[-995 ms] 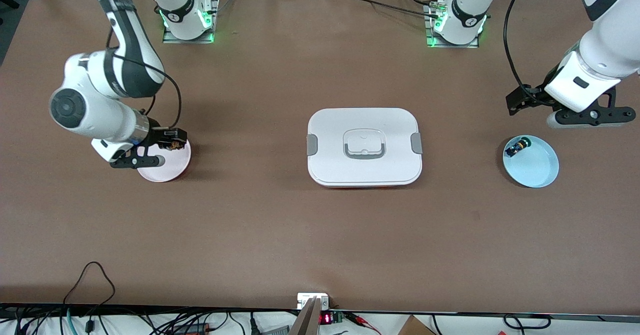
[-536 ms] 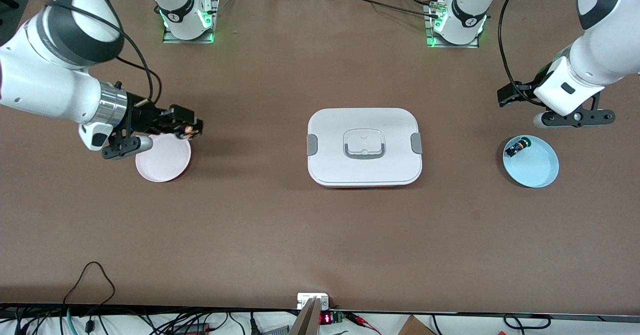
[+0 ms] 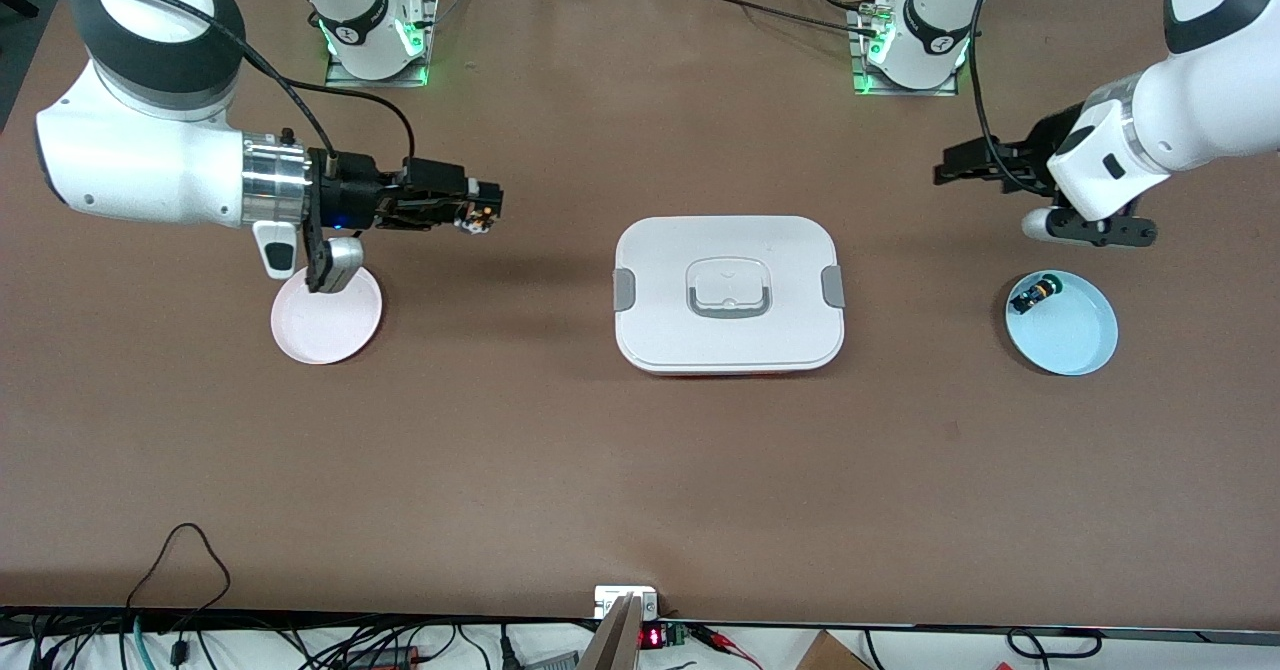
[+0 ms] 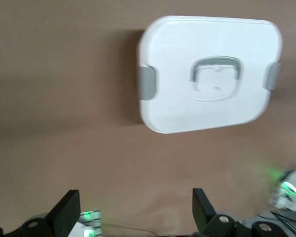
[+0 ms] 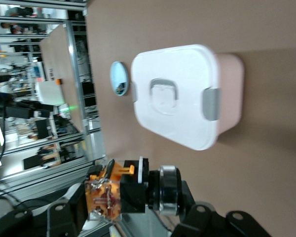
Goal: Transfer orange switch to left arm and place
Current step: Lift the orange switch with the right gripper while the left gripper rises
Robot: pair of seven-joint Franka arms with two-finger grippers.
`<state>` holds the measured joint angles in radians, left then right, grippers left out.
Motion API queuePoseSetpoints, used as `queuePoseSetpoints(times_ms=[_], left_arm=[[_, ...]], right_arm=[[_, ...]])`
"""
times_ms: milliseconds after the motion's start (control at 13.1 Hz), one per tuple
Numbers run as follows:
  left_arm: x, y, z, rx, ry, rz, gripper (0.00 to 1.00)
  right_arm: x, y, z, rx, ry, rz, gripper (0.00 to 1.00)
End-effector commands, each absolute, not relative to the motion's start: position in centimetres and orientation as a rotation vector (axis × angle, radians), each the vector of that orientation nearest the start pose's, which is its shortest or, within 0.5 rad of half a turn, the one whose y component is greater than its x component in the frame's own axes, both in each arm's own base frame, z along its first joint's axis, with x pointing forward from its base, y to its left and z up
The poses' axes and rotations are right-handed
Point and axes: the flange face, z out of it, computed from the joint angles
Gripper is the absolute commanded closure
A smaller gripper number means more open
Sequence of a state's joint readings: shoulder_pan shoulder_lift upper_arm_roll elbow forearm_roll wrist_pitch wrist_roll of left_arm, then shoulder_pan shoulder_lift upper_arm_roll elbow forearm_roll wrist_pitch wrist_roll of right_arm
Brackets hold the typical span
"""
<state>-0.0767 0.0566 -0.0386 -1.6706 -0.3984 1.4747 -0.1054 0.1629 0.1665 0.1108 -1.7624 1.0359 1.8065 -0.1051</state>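
Orange switch (image 3: 478, 214) pinched in right gripper (image 3: 484, 212), aloft over bare table between pink plate (image 3: 326, 318) and box (image 3: 728, 292); left gripper (image 3: 942, 172) spread wide above blue plate (image 3: 1070, 335)

No lettering, label, brand or number can be read on anything here.
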Motion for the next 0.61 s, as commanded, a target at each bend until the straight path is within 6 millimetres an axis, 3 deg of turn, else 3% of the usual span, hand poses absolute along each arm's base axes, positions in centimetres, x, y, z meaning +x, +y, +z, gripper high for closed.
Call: queuePoseSetpoints(times_ms=[0, 306, 383, 536], left_arm=[[55.1, -11.4, 53.9, -3.661, 0.027, 0.719, 0.00], [56.9, -14.4, 49.9, -3.930, -0.055, 1.157, 0.00], [57.4, -14.8, 48.9, -3.956, -0.099, 1.243, 0.00], [58.0, -15.4, 45.8, -3.926, -0.187, 1.395, 0.00]], right_arm=[[56.7, 23.9, 50.2, -2.077, -0.071, 0.235, 1.00], [56.1, 25.7, 50.8, -1.956, -0.086, 0.250, 1.00], [56.0, 25.8, 50.8, -1.943, -0.142, 0.212, 1.00], [55.2, 27.7, 51.0, -1.886, -0.439, 0.038, 1.00]])
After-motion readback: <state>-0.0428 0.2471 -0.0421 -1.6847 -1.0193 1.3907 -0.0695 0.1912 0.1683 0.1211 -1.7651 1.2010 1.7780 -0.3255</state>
